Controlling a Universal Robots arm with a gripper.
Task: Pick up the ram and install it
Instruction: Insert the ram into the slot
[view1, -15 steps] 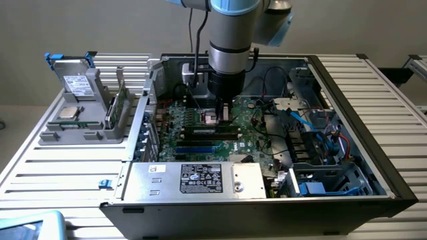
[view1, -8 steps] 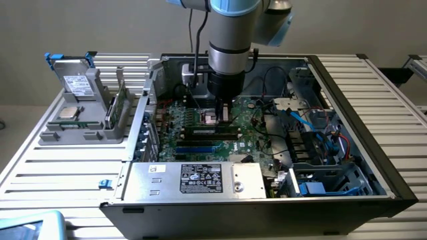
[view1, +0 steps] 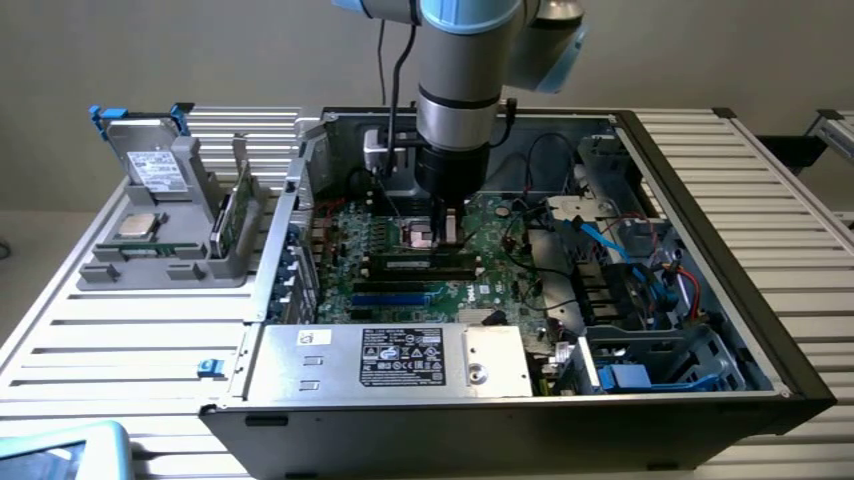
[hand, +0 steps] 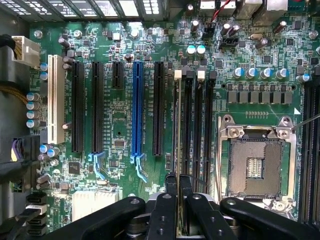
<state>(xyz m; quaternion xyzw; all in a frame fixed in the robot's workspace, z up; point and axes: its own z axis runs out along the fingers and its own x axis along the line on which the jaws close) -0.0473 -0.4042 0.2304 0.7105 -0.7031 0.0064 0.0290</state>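
My gripper (hand: 178, 200) is shut on the ram (hand: 177, 130), which I see edge-on as a thin pale line between the two black fingers (hand: 170, 197). The stick stands upright and lines up with the memory slot that has a white latch (hand: 177, 75), beside the empty processor socket (hand: 255, 162). Whether it is seated in that slot I cannot tell. In the exterior view the gripper (view1: 445, 232) reaches down into the open computer case (view1: 747, 330) over the green motherboard (view1: 501, 285), with the ram (view1: 424, 263) lying low along the slots beneath it.
A grey holder (view1: 167, 265) on the exterior view's left carries a square silver processor (view1: 138, 222) and a wider green card (view1: 236, 215). The power supply (view1: 394, 360) lies at the case front. Cables and a drive cage (view1: 641, 290) crowd the case's right.
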